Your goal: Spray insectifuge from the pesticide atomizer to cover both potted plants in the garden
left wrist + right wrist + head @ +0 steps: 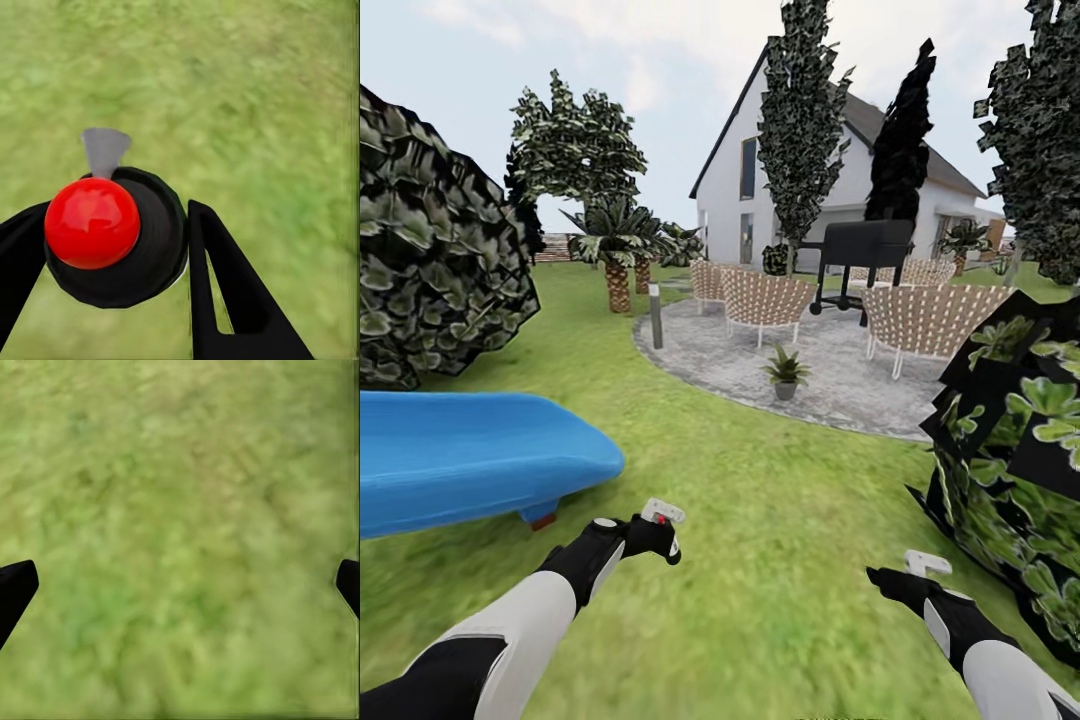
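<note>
The pesticide atomizer (120,255) sits between my left gripper's (112,300) dark fingers, its black nozzle head and red dot facing the camera over grass. In the head view the left gripper (657,538) is held low over the lawn, shut on the atomizer (662,514). My right gripper (892,580) hangs over the lawn at the lower right, open, with only grass between its fingertips (15,589). One potted plant (786,371), a small rosette in a grey pot, stands on the near edge of the round grey patio (840,385), several steps ahead.
A blue moulded object (460,460) lies close on the left below a big round bush (430,260). A leafy bush (1020,450) crowds the right. On the patio are wicker chairs (765,300), a black grill (860,250) and a grey bollard lamp (655,315). Open lawn lies ahead.
</note>
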